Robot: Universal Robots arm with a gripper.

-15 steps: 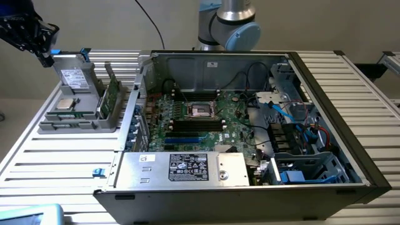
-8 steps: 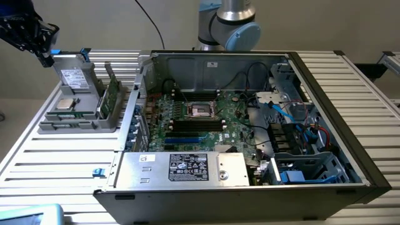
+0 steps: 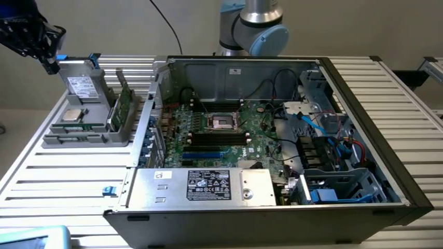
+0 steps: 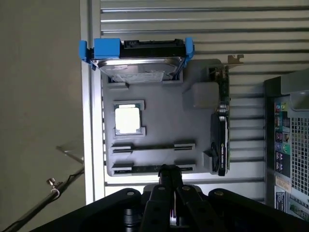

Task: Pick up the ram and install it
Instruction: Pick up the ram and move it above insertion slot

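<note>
The ram [image 4: 145, 169] shows as a thin dark-green edge standing in the outer slot of the grey holder tray [image 4: 164, 130]. My gripper [image 4: 168, 170] hovers above that slot, its two dark fingers pressed together and holding nothing. In the exterior view the gripper [image 3: 50, 66] hangs at the upper left, above the tray [image 3: 55, 139] that stands beside the open computer case [image 3: 387, 171]. The motherboard's black memory slots [image 3: 218, 138] lie inside the case above and below the processor socket [image 3: 225, 122].
The tray also carries a hard drive in a blue bracket [image 4: 140, 65], a square silver processor [image 4: 128, 119] and an upright expansion card [image 4: 222, 125]. Cables and a drive cage [image 3: 332, 155] crowd the case on the exterior view's right. A power supply [image 3: 207, 185] sits at its front.
</note>
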